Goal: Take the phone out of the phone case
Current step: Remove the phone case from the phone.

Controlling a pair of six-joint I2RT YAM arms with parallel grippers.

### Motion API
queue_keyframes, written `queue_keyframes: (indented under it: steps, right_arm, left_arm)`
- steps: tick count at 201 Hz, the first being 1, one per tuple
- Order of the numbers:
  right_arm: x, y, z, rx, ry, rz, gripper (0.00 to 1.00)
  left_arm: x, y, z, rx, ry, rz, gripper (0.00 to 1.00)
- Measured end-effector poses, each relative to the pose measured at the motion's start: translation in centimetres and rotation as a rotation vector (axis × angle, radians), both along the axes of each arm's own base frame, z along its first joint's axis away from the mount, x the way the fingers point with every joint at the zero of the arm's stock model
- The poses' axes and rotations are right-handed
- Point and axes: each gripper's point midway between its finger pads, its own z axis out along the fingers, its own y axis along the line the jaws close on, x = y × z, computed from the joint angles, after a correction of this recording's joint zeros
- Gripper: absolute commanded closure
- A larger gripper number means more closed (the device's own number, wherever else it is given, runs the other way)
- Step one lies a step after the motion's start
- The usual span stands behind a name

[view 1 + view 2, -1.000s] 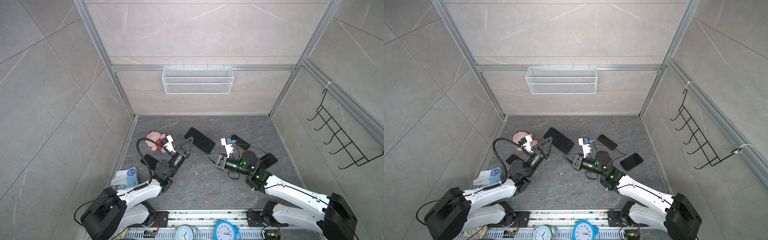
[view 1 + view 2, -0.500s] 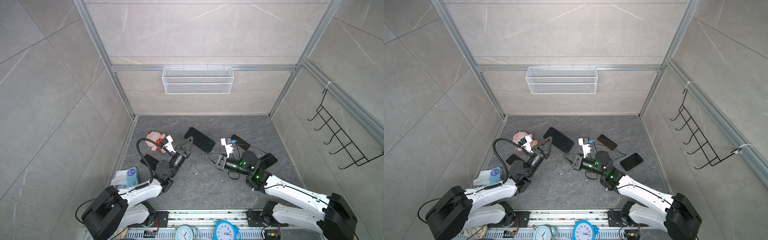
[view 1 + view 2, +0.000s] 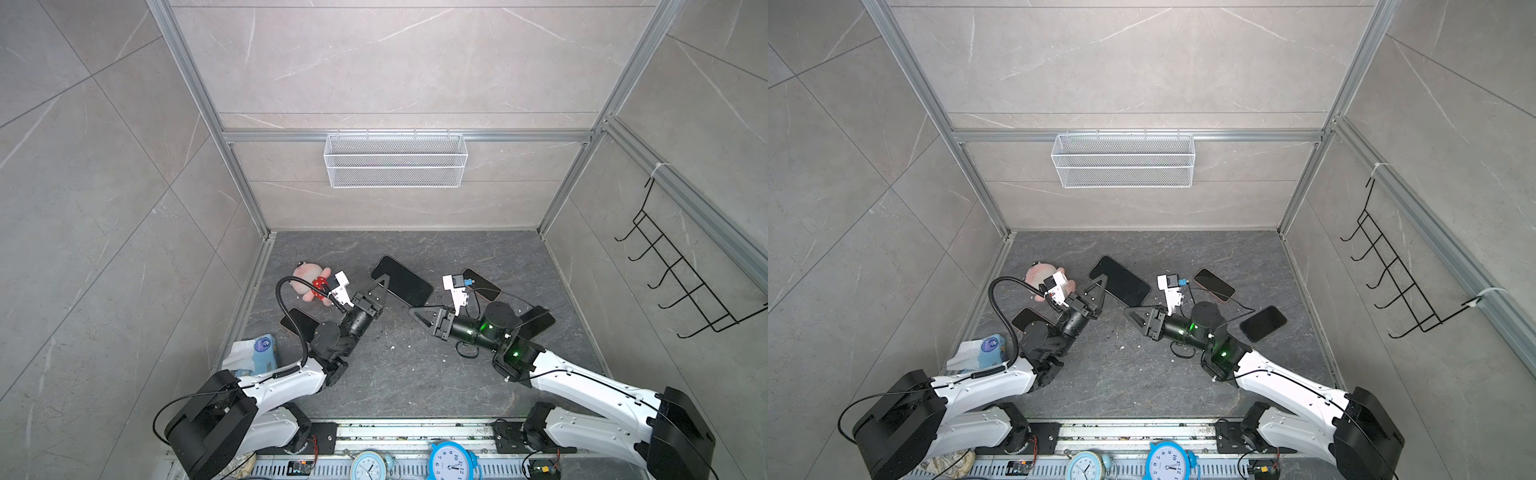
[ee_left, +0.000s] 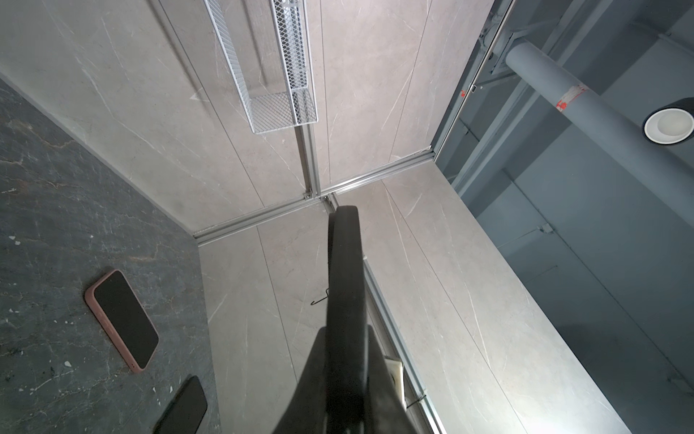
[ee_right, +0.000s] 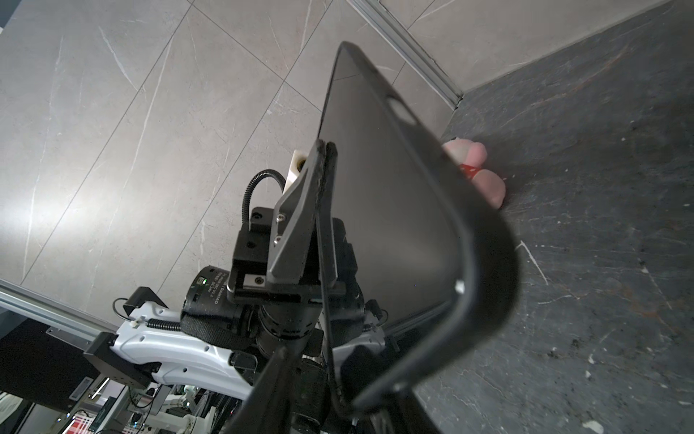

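The left tool (image 3: 383, 284) pinches the phone (image 3: 402, 280) edge, holding it clear of the counter (image 3: 415, 374). This exposes the case (image 5: 488, 270) corner to the right tool (image 3: 413, 311), whose jaws are opening.

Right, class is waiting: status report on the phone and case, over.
Left gripper: jaws shut on phone edge, held up. Right gripper: jaws apart at case corner. Phone not yet out. Nothing blocking.
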Motion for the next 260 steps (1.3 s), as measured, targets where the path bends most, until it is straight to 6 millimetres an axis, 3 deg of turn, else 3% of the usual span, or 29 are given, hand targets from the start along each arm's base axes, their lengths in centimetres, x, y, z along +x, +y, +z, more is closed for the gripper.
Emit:
queue_keyframes:
  steps: [109,213,260]
  right_arm:
    - [0.2,-0.1,0.2,0.014,0.006,-0.010,0.71]
    - [0.0,0.2,1.1,0.059,0.014,0.014,0.95]
    - [-0.3,-0.4,0.3,-0.005,-0.044,-0.002,0.98]
  left_arm:
    - [-0.2,0.0,0.4,-0.012,-0.010,-0.003,1.00]
    - [-0.4,0.4,1.2,-0.060,-0.017,0.000,1.00]
    - [-0.1,0.1,-0.2,-0.056,0.078,-0.016,1.00]
